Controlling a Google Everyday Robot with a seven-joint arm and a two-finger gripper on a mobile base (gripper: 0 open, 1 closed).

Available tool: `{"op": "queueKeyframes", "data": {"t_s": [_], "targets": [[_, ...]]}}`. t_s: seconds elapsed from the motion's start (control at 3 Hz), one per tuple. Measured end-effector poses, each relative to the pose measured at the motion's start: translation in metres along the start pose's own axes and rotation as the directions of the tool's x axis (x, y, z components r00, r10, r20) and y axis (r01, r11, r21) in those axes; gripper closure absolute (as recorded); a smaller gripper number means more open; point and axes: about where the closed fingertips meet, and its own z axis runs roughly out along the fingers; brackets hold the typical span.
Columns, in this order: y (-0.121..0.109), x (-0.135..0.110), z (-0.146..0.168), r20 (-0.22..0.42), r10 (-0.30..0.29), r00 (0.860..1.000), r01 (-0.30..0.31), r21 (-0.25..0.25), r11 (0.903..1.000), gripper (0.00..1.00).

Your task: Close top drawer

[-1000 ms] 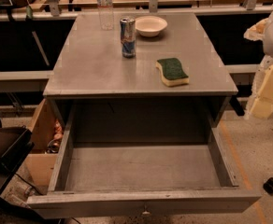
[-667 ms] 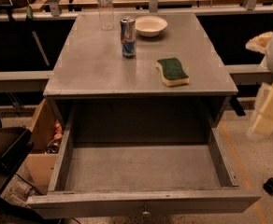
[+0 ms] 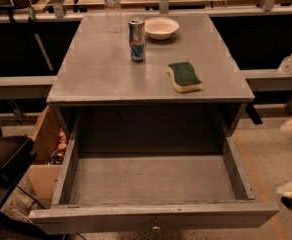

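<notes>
The top drawer (image 3: 153,215) of the grey cabinet stands pulled far out toward the camera. Its flat front runs along the bottom of the view, with a small round metal knob (image 3: 156,228) at its centre. Its bare grey inside (image 3: 153,180) holds nothing. My gripper (image 3: 291,194) shows only as pale blurred parts at the right edge. It is low, beside the drawer's right front corner, and apart from the drawer.
On the cabinet top (image 3: 101,74) stand a can (image 3: 137,39), a white bowl (image 3: 161,28), a clear bottle (image 3: 112,6) and a green-and-yellow sponge (image 3: 184,76). A cardboard box (image 3: 45,149) and a dark object (image 3: 3,166) sit at the left. A small bottle (image 3: 288,64) stands on the right shelf.
The arm has dropped from beside the cabinet top at the right to low by the drawer's right front corner, mostly leaving the view. The drawer has not moved.
</notes>
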Motion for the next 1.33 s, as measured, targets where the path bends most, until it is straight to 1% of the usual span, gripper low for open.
{"op": "queueKeyframes", "data": {"t_s": [0.33,0.67,1.0,1.33], "targets": [[0.064,0.020,0.022,0.028,-0.021,0.999,0.022,-0.045,0.9987,0.63],[0.106,0.035,0.048,0.033,-0.040,0.999,0.044,-0.131,0.9904,0.87],[0.104,0.034,0.048,0.036,-0.041,0.999,0.045,-0.129,0.9906,1.00],[0.113,0.024,0.059,0.042,-0.070,0.997,0.074,-0.113,0.9908,1.00]]}}
